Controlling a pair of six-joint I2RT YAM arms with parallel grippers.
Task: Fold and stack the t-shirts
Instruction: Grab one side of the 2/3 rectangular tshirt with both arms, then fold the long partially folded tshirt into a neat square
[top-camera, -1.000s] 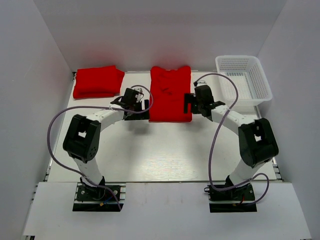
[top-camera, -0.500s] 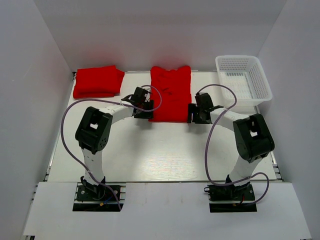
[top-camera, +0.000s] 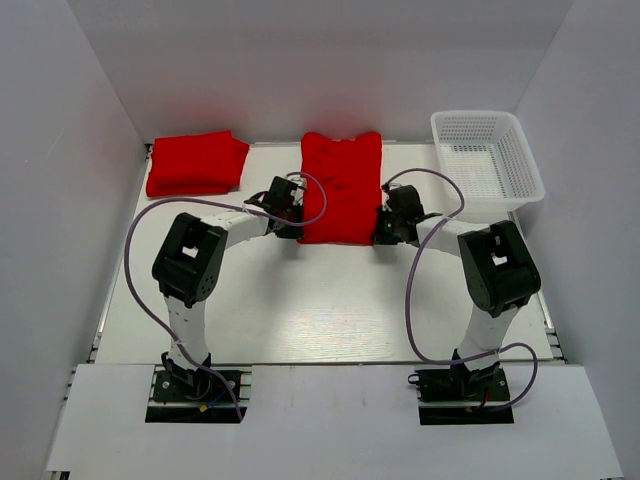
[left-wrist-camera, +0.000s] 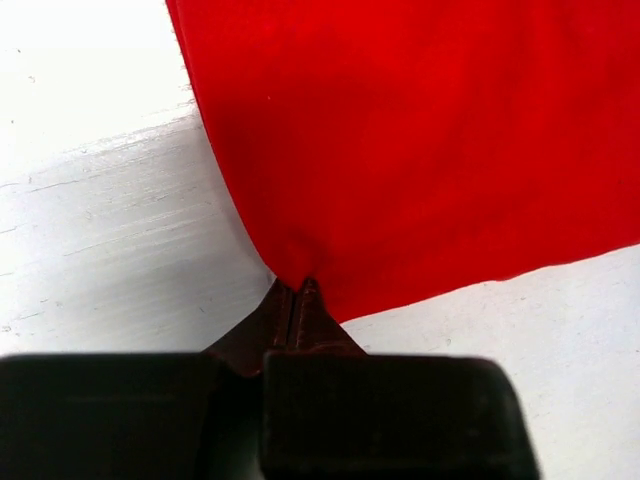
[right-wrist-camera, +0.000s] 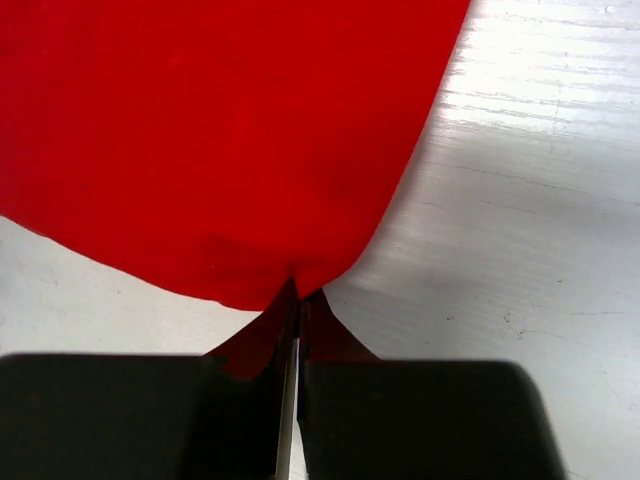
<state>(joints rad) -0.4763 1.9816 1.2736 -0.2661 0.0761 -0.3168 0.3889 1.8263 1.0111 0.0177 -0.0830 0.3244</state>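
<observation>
A bright red soft cloth t-shirt (top-camera: 340, 190) lies flat at the middle rear of the white table (top-camera: 320, 310). The left gripper (left-wrist-camera: 298, 292) is clenched on its near left corner and the right gripper (right-wrist-camera: 298, 296) on its near right corner. Both arms bend inward, low over the table. A second red t-shirt (top-camera: 195, 165) lies folded at rear left.

The flat red cloth t-shirt (left-wrist-camera: 420, 150) is cut off by the top edge in both wrist views; its near corners are hidden inside the left gripper (left-wrist-camera: 297, 292) and right gripper (right-wrist-camera: 298, 298); both are too small to read from overhead.
</observation>
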